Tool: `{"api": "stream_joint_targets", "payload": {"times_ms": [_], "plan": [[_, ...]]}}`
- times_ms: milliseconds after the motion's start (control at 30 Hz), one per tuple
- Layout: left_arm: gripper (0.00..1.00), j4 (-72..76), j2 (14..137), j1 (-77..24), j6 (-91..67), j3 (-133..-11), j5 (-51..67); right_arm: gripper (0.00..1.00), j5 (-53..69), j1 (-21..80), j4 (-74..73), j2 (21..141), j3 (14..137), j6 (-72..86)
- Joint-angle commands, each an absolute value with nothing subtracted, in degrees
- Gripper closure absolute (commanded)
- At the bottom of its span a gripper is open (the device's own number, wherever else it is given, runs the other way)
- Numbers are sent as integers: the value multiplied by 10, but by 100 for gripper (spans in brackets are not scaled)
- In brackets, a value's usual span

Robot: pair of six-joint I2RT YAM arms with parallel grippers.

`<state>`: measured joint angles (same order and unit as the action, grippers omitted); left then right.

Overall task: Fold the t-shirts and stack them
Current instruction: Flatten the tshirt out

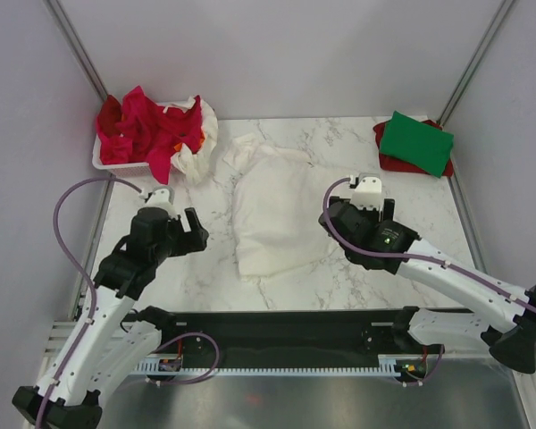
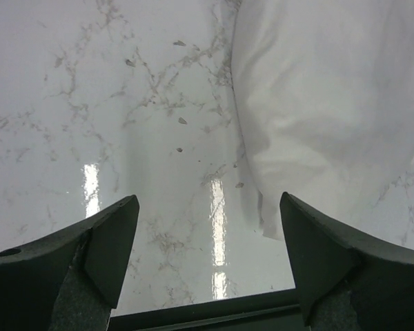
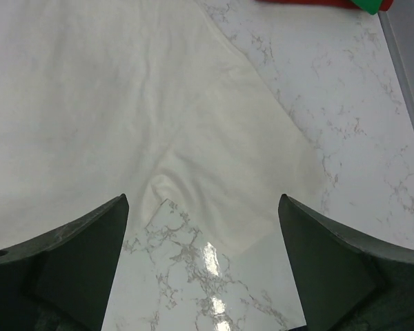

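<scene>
Far back on the left, a white basket [image 1: 101, 161] sits at the corner of the table. It is full of crumpled red t-shirts [image 1: 143, 130]. A crumpled white t-shirt [image 1: 196, 147] hangs over its right side onto the table.

Nearer the front, the left claw [image 2: 207, 200] hangs well above the bare table. Its two fingers are spread wide with nothing between them. Just to its right lies the big white t-shirt [image 1: 272, 214], in the middle of the table, folded into a long shape with a few wrinkles. The right claw [image 3: 203, 198] is on the other side of that shirt, high over its edge. Its fingers are spread wide too and hold nothing.

At the far right corner, a folded green t-shirt [image 1: 417, 143] lies on top of a folded red t-shirt [image 1: 389, 163], well apart from the basket.

The table [image 1: 411, 223] is shiny white marble with grey veins. A black strip [image 1: 286, 326] runs along its near edge. Pale, plain walls [image 1: 277, 54] stand around it, with grey metal posts [image 1: 76, 45] in the back corners.
</scene>
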<state>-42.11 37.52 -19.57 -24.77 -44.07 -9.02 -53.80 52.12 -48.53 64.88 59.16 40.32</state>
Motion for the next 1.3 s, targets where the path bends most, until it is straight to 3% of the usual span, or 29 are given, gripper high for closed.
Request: {"api": "stream_joint_targets", "payload": {"times_ms": [0,400,600,700,800,833,900,933,1100,1267], "plan": [[10,-388,408,-222,-257,-437,-21,2,-519,513,-473,617,593,433],[10,-245,522,-320,-391,-339,37,2,-150,289,-288,616,425,382],[8,-192,595,-387,-421,-319,9,2,-119,195,-276,605,377,368],[13,-179,621,-410,-433,-309,-34,2,-102,159,-261,604,350,370],[26,-154,643,-412,-434,-296,-60,2,-80,129,-228,605,312,376],[46,-148,649,-412,-432,-294,-71,2,-73,123,-221,608,297,378],[73,-135,661,-413,-424,-299,-84,2,-61,115,-199,623,287,380],[94,-135,664,-413,-411,-308,-99,2,-59,115,-194,627,280,381],[98,-189,650,-412,-322,-372,-117,3,-56,115,-176,640,272,385],[98,-321,674,-412,-131,-591,-140,3,-63,113,-176,629,272,384]]}}
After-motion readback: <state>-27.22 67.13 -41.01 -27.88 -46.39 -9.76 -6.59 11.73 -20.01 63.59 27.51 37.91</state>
